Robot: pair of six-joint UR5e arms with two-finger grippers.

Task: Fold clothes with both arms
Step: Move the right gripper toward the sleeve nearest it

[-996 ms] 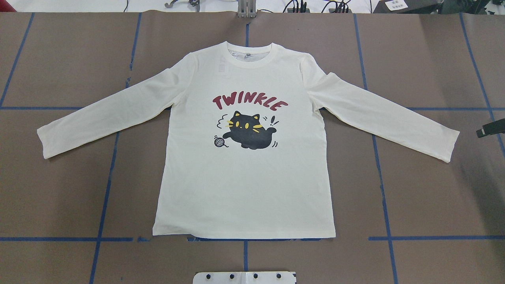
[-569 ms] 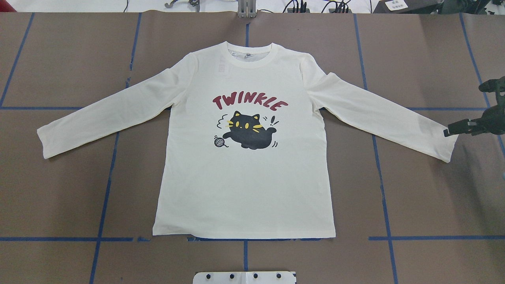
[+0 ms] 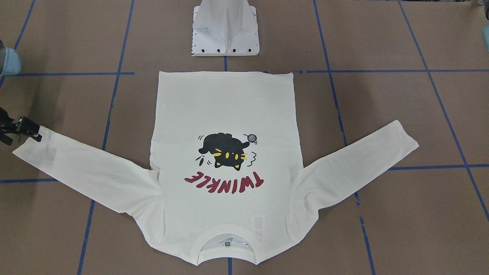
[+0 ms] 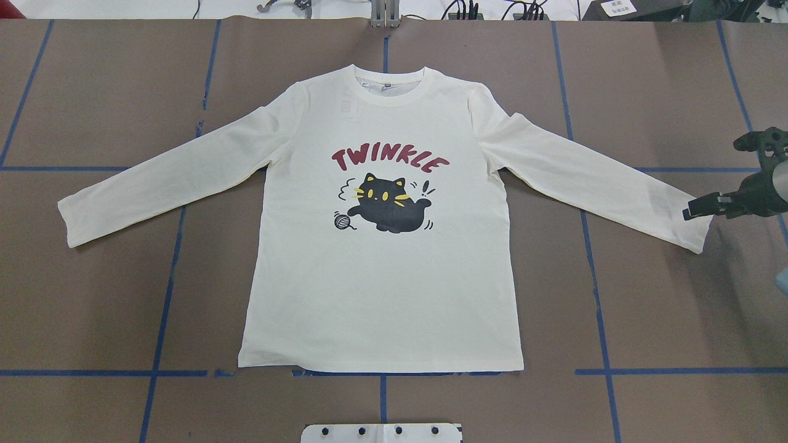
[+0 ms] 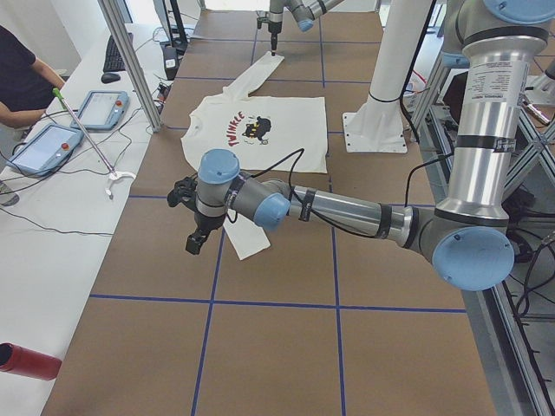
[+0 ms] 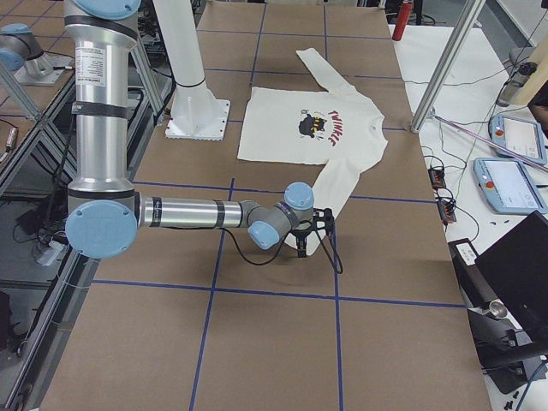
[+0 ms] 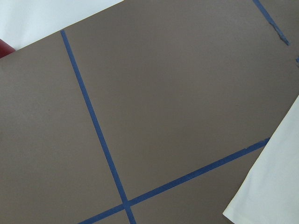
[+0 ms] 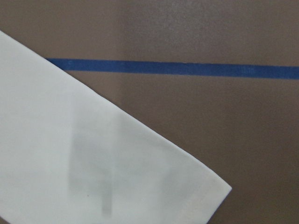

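Observation:
The clothes are one cream-white long-sleeved shirt (image 4: 381, 295) (image 3: 225, 103) with a black cat print and red lettering. It lies flat and face up, both sleeves spread out. My right gripper (image 4: 688, 214) (image 3: 37, 136) (image 6: 301, 250) hovers just over the right sleeve's cuff (image 4: 695, 234) (image 8: 140, 177), pointing down. Its fingers are open. In the exterior left view my left gripper (image 5: 192, 249) hangs beside the left sleeve's cuff (image 5: 247, 247) (image 7: 271, 186). It is open, and it is outside the overhead view.
The white pedestal base (image 3: 225, 34) (image 4: 381, 432) stands just behind the shirt's hem. Blue tape lines (image 4: 166, 295) cross the brown table cover. A person's arm (image 5: 17, 87), tablets (image 5: 43, 147) and a red cylinder (image 5: 26, 360) lie on the white side table.
My right gripper has come in from the right edge of the overhead view and now reaches over the right cuff. The shirt has not moved.

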